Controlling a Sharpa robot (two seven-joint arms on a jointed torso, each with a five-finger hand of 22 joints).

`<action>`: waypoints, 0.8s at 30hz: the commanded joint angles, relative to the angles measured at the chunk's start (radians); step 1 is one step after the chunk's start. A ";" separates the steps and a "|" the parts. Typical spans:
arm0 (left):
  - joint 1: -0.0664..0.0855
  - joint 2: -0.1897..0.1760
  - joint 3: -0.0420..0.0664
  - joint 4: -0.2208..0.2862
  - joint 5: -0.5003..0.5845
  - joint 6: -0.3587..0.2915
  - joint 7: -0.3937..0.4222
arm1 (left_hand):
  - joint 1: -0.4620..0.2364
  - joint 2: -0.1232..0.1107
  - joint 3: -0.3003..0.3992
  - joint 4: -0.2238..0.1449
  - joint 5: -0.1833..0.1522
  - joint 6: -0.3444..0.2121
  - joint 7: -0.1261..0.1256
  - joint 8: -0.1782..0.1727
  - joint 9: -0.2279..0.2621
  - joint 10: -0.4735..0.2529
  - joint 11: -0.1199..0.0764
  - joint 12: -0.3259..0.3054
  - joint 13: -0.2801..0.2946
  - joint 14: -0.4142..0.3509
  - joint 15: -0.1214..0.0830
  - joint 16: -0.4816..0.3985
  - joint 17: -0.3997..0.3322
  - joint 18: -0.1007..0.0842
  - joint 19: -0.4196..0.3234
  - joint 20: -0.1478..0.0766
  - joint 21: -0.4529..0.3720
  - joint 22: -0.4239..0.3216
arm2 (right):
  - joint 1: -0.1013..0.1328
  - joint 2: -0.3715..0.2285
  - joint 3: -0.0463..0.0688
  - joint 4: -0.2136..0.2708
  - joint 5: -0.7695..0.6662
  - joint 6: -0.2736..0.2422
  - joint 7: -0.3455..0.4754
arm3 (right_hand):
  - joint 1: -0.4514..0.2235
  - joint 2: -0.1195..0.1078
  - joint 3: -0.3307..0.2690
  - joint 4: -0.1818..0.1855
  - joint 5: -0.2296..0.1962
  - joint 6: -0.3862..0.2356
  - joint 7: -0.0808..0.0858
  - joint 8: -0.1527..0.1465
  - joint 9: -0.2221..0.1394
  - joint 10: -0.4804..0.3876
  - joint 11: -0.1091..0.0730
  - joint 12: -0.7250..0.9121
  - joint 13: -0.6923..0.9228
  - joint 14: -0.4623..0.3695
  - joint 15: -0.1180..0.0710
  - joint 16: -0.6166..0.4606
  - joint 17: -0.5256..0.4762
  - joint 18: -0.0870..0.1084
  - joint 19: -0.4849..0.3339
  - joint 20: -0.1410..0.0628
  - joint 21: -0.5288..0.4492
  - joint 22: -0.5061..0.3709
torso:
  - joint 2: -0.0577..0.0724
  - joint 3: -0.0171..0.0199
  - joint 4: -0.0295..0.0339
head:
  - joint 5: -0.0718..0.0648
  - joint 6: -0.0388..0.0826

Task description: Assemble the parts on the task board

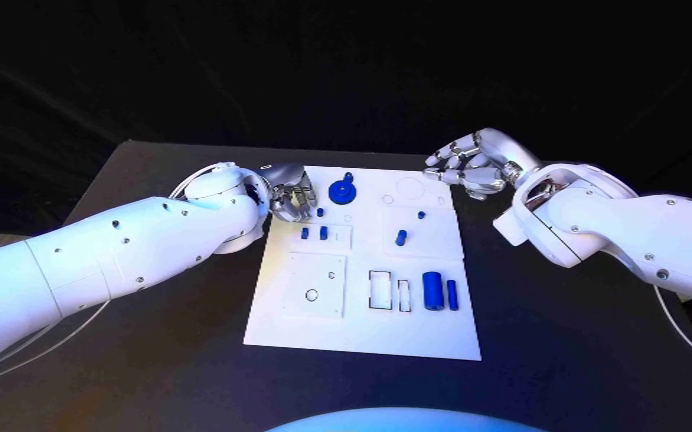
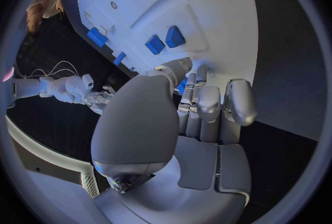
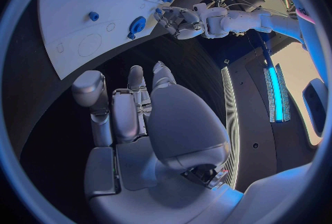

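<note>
The white task board lies in the middle of the table. My left hand is at its far left corner, beside a blue gear-shaped part. Its fingers curl toward the thumb, and a small blue part shows on the board beyond them. My right hand hovers past the far right corner, off the board, its fingers curled in on nothing. From the right wrist, the left hand sits next to the gear. Two blue cylinders lie near the right edge.
Small blue blocks and pegs sit in the board's middle row, with empty slots and a round hole nearer me. Black table surrounds the board.
</note>
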 commanded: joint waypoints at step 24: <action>0.005 -0.218 0.014 0.198 1.279 -0.217 0.460 | -0.049 0.017 -0.026 0.003 -0.002 0.066 0.012 0.011 -0.021 0.004 0.008 0.016 0.008 -0.180 0.008 -0.339 -0.448 0.090 -0.312 0.007 -0.479 -0.381 | -0.034 0.083 0.000 -0.054 -0.811 0.300 -0.278 | 0.145 -0.136 0.184 0.030 -0.033 0.090 0.011 -0.067 -0.046 0.086 0.027 -0.531 -0.479 0.047 0.015 0.086 0.098 -0.015 0.087 0.015 0.179 0.134 | -0.001 -0.0044 0.0014 | -0.079 0.027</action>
